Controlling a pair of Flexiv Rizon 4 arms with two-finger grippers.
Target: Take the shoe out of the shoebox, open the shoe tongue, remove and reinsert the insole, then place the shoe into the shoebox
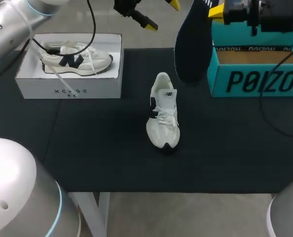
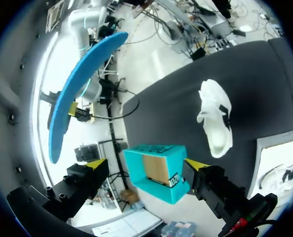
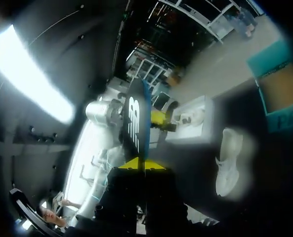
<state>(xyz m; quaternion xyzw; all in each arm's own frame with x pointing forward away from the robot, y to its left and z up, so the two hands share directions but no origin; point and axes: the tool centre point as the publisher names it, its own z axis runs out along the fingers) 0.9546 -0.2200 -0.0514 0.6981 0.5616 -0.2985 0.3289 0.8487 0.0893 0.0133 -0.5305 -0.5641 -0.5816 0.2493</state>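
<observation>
A white shoe (image 1: 163, 111) lies on the black mat (image 1: 102, 148) in the middle of the table, toe towards the front. My right gripper (image 1: 216, 11) is raised at the back right, shut on a dark insole (image 1: 191, 42) that hangs down above the mat. The right wrist view shows the insole (image 3: 138, 123) pinched upright between its yellow tips (image 3: 139, 164), the shoe (image 3: 228, 168) far below. My left gripper (image 1: 162, 14) hangs open and empty at the back middle. Its wrist view shows the insole's blue underside (image 2: 82, 84) and the shoe (image 2: 215, 118).
A white shoebox (image 1: 69, 86) holding a second shoe (image 1: 77, 59) stands at the back left. An open teal shoebox (image 1: 257, 74) stands at the back right, under the right arm; from the left wrist it shows as the teal box (image 2: 156, 170) ahead between the fingers.
</observation>
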